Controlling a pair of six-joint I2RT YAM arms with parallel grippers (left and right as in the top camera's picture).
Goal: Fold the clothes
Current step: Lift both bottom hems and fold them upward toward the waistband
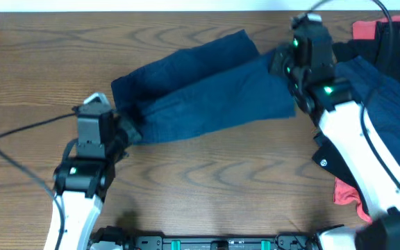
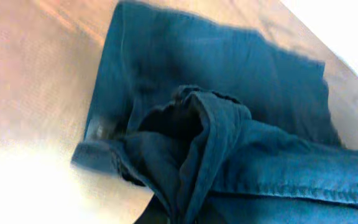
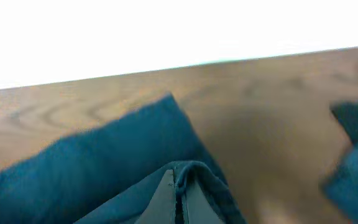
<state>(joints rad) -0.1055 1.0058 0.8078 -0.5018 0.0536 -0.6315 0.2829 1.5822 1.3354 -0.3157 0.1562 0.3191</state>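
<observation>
The only marking is a small round logo on the dark cloth in the right pile, with no readable letters. The navy garment lies slantwise across the middle of the table. The left gripper reaches in from the near left and pinches a gathered bunch at the garment's left end, its fingers mostly buried in cloth. The right gripper is clamped on a fold at the far right end. The pile of clothes sits at the right edge.

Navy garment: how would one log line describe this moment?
navy garment spread across table | left gripper grips its left end | right gripper grips its right end | other clothes piled right
</observation>
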